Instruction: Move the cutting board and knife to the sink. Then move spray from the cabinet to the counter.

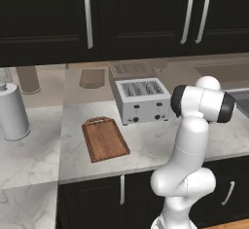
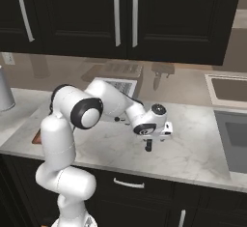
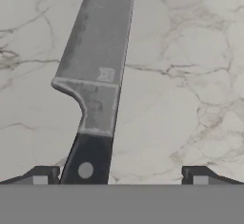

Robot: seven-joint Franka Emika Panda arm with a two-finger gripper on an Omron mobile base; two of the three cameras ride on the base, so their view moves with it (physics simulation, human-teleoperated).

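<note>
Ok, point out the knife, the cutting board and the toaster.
knife point(image 3: 97, 61), hand view, on the flat of the blade.
cutting board point(image 1: 105, 140), left base view, middle of the wood.
toaster point(image 1: 144, 107), left base view, front face.

Cutting board flat on counter, left of and in front of toaster. Knife flat on counter, between open gripper fingertips.

A boxy silver four-slot toaster stands against the backsplash. A tall white paper-towel roll (upright, on a round base) stands well left.
</note>
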